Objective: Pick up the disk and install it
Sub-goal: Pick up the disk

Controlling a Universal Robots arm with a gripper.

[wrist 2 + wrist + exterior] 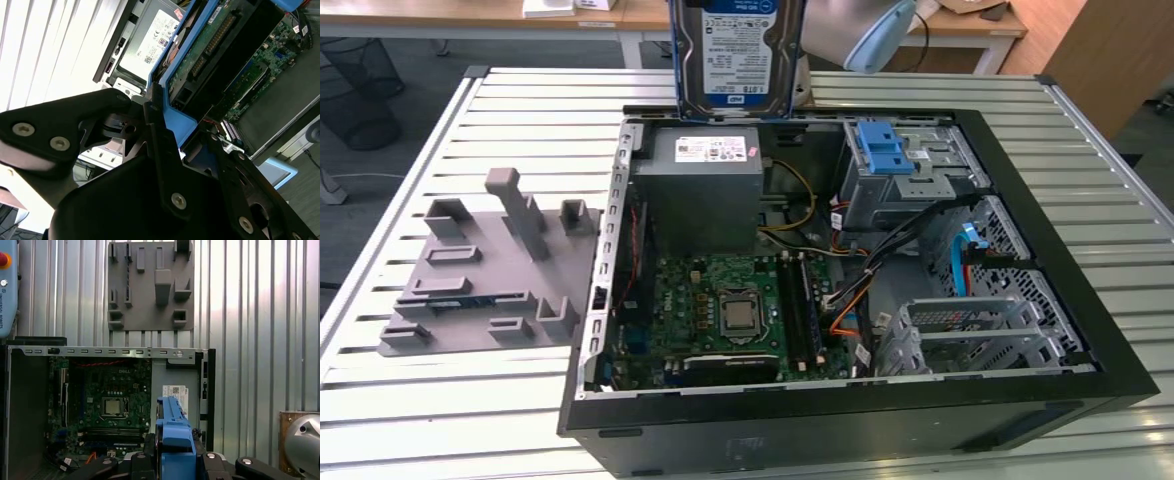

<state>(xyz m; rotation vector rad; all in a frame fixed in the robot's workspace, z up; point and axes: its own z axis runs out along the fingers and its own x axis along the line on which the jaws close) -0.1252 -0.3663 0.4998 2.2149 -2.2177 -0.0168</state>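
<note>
Pincer (170, 125) grips disk (781, 60) (white-and-blue label (731, 45)).

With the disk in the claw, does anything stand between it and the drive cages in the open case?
Nothing visible covers them. The claw holds the disk upright above the power supply; the case is open on top. A blue latch sits on one drive cage, and cables run beside it.

Black tool (175, 117) (silver screws); grey arm (834, 30), pale-blue cap.
</note>
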